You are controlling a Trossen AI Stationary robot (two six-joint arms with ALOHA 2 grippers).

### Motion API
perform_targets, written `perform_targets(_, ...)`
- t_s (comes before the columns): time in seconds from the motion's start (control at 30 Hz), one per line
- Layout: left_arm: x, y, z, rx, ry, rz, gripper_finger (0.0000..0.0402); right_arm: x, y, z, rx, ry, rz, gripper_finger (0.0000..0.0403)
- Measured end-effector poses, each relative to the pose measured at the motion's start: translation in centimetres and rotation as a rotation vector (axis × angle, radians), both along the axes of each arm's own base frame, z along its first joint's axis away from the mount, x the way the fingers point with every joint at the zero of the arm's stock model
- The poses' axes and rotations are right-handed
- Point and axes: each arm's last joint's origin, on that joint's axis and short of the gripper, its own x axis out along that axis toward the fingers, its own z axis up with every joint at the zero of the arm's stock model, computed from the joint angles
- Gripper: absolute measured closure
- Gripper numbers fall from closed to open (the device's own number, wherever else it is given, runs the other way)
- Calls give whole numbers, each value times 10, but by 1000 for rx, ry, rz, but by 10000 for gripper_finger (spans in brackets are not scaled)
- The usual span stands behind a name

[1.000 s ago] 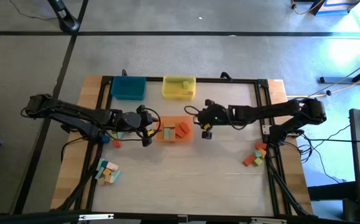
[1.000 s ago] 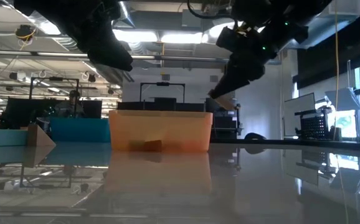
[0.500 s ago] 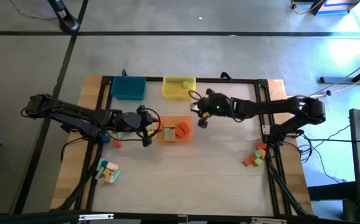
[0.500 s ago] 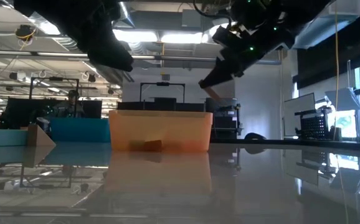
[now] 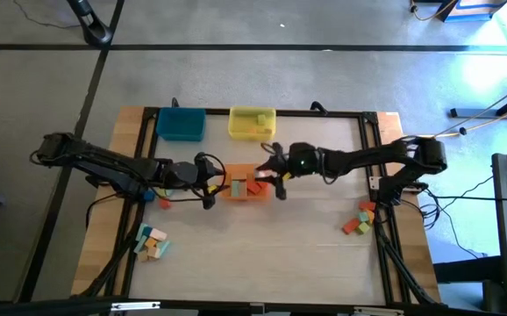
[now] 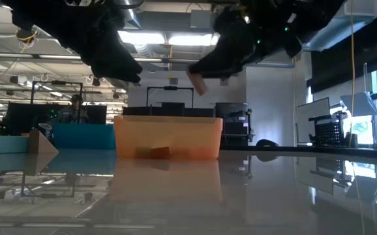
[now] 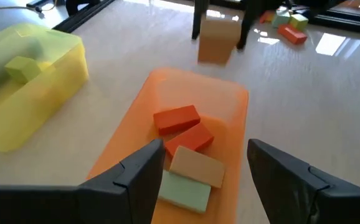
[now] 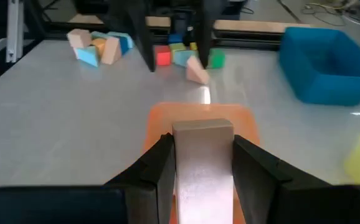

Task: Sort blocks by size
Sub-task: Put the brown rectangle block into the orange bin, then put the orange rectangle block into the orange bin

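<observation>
An orange tray in the middle of the table holds red, orange, plain wood and pale green blocks. My right gripper hangs above the tray's right end, shut on a plain wood block, which also shows in the low view and beyond the tray in the left wrist view. My left gripper is open over the tray's left end, with nothing between its fingers. My right gripper pinches the wood block by two opposite sides between its two fingers. The fingers come from the table's right side, slanting a little downward. The block is lifted clear, above the orange tray's right end.
A blue tray and a yellow tray holding yellow-green blocks stand at the far edge. Loose blocks lie near the front left and at the right edge. Several small blocks lie by my left arm.
My right gripper has carried the wood block toward the table's left, from beside the orange tray to above its right end. It has tipped from a steeper downward slant to a shallower one. The block has stayed clear of the table throughout.
</observation>
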Motion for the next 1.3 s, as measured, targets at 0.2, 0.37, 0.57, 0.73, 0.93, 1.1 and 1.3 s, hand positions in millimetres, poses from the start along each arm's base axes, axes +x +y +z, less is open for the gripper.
perform_targets(0.2, -4, 0, -5, 14, 67, -8, 183, 11, 4, -29, -20, 59, -40, 270)
perform_targets(0.37, -4, 0, -5, 11, 70, -6, 183, 15, 2, -39, -23, 73, -56, 261)
perform_targets(0.57, -4, 0, -5, 26, 71, -15, 183, 16, 2, -36, 15, 39, -82, 224)
perform_targets(0.73, -4, 0, -5, 28, 73, -16, 183, 15, 2, -34, 5, 50, -78, 167)
perform_targets(0.93, -4, 0, -5, 24, 75, -13, 183, -15, 8, 2, 35, 148, -70, 128)
perform_targets(1.1, -4, 0, -6, 24, 79, -13, 183, -64, 32, 42, 119, 261, -57, 124)
perform_targets(1.3, -4, 0, -5, 23, 70, -13, 183, -123, 62, 58, 355, 506, -103, 127)
